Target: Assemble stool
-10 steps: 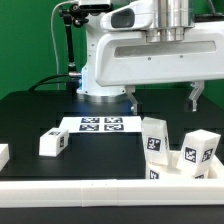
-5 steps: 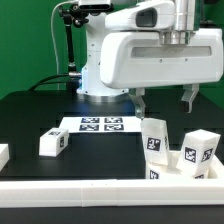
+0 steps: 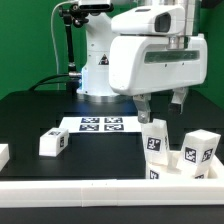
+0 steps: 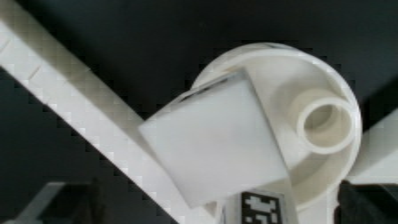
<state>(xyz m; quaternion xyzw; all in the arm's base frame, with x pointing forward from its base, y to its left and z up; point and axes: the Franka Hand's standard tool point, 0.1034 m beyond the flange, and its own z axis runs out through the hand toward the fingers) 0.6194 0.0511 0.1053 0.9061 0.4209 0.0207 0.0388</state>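
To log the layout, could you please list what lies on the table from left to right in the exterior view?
In order: white piece cut off at the edge → lying leg → marker board → upright leg → rightmost leg.

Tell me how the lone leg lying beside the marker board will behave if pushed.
The leg looks like hard white plastic, so probably stiff. Lying low on a flat face, it should slide, not roll or tip.
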